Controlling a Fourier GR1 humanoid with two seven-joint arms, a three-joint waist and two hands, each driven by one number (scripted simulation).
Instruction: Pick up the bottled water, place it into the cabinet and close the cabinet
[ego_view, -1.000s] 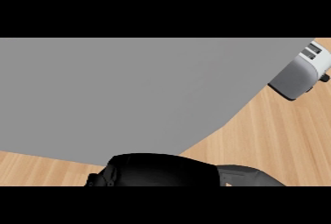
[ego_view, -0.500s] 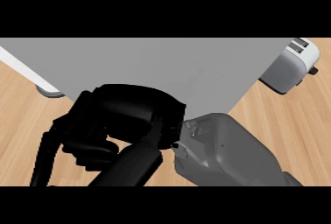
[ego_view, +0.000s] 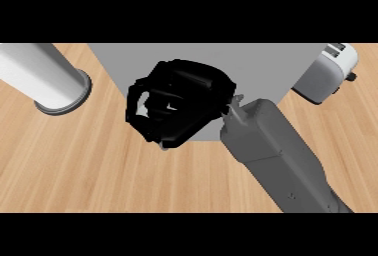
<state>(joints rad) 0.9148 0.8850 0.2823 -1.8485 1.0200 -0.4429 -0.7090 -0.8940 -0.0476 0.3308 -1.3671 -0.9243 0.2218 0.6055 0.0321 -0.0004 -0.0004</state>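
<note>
My right hand (ego_view: 181, 102) has swung up over the grey panel (ego_view: 258, 62); the white cylinder (ego_view: 44, 75) now lies well left, axis upright; hand curled, holding nothing.

bottle: not in view; a white cylinder stood on the wooden counter, upper left.
cabinet: the flat grey cabinet panel (ego_view: 258, 65) filled the top centre.

You have a wooden counter (ego_view: 96, 165), grain running front to back. On it: a white cylinder standing at upper left, a grey flat panel (ego_view: 258, 65) at top centre, a toaster (ego_view: 325, 75) at upper right, just beside the panel
</note>
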